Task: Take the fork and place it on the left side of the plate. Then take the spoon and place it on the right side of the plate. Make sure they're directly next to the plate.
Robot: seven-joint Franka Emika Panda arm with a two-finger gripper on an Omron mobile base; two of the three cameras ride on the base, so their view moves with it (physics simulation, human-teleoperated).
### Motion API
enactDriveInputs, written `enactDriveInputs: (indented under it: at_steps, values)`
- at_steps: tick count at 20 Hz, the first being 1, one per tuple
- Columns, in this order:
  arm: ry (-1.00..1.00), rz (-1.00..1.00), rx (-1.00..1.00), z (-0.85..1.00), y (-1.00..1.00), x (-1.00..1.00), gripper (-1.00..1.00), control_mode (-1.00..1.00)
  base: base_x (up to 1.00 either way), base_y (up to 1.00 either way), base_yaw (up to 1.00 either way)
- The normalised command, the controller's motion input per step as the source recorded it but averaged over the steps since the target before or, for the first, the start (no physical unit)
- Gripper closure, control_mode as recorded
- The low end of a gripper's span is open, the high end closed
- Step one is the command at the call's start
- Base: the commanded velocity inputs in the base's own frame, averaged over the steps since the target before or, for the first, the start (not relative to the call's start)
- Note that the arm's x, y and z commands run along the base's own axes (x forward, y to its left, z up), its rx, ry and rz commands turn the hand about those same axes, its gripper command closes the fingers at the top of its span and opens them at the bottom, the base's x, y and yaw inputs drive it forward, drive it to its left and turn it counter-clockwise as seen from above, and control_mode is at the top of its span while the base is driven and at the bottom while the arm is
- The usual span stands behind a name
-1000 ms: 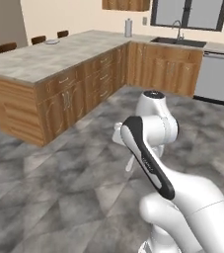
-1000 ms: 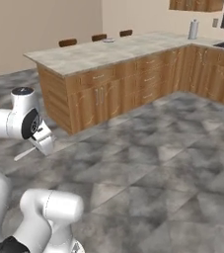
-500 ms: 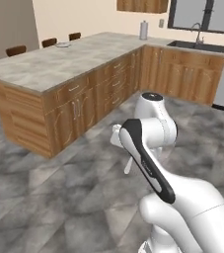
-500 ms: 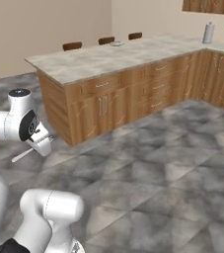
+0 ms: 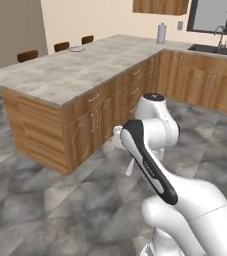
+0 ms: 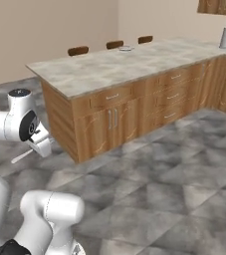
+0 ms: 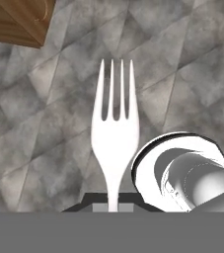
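A grey stone-tiled floor (image 5: pixel 45 210) spreads under the robot, with beige walls behind. A long L-shaped counter (image 5: pixel 80 70) with a mottled grey stone top sits on wooden cabinets (image 6: pixel 134 117) fitted with drawers and doors. Dark stool backs (image 6: pixel 114 44) line its far side, and a window (image 5: pixel 217 20) with a sink tap stands at the far right corner. A grey canister (image 5: pixel 161 33) stands on the counter near the wall. The plate (image 5: pixel 76 49) lies on the far end of the counter by the stools. No writing can be read anywhere. The gripper (image 7: pixel 112 201) is clamped on the fork (image 7: pixel 113 143), well above the floor, tines pointing away from the hand.
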Motion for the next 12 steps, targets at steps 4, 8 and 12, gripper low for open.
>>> enactDriveInputs:
  at_steps: [4, 8, 12]
  values:
    - [0.0, 0.0, 0.0, 0.0, 0.0, 0.0, 1.0, 1.0, 0.88, 0.5, 0.0]
    - [0.0, 0.0, 0.0, 0.0, 0.0, 0.0, 1.0, 1.0, 0.86, 0.53, 0.0]
    - [0.0, 0.0, 0.0, 0.0, 0.0, 0.0, 1.0, 1.0, 0.86, 0.54, 0.0]
